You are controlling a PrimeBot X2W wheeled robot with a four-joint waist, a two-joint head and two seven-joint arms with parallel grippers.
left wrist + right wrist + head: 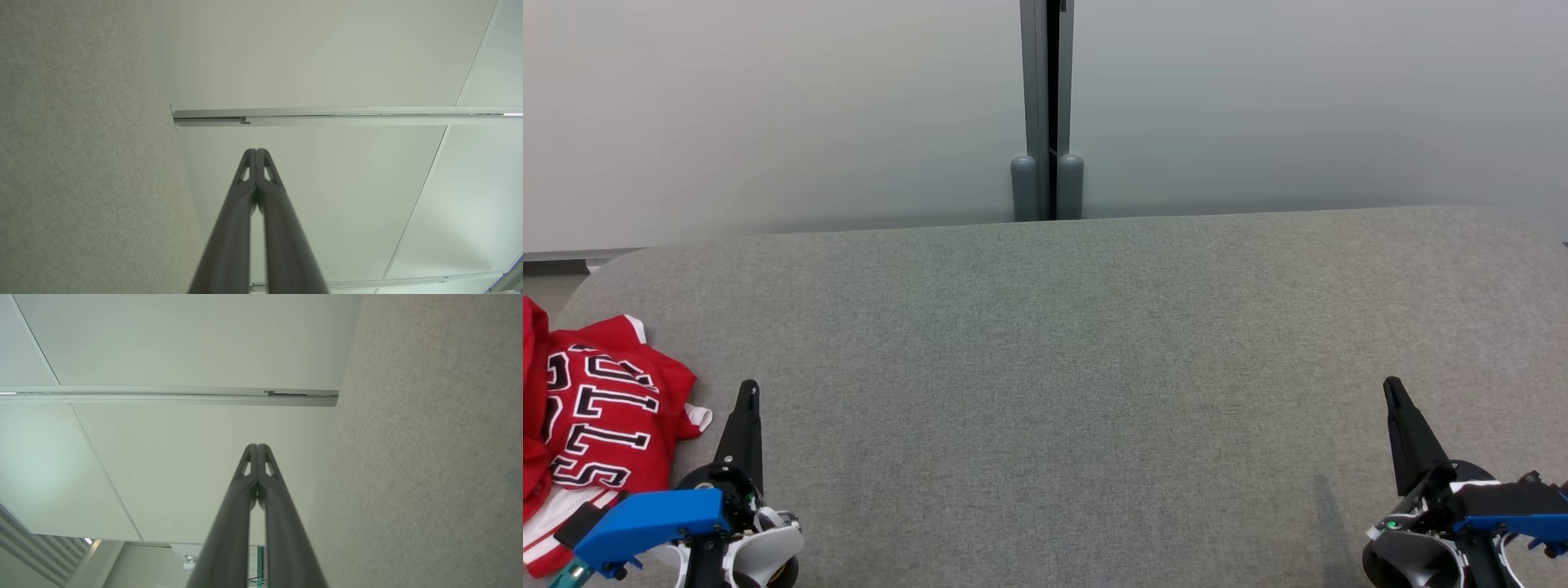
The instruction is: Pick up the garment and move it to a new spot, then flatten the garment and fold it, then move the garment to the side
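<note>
Garment (600, 408), red and crumpled, lies at our grey surface's (1054, 367) left edge, just beside our left gripper (750, 388). It and our right gripper (1392, 384) both have fingers pressed together, holding nothing. Between them open fabric runs to the far edge by the wall (768, 122).

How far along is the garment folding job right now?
Nothing looks done yet: the red garment lies crumpled at the left edge of the grey table, not flattened or folded. Nothing is in hand: the left pincer and right pincer are both shut and empty, apart from it. Left to do: picking it up, moving, flattening, folding, setting aside.
</note>
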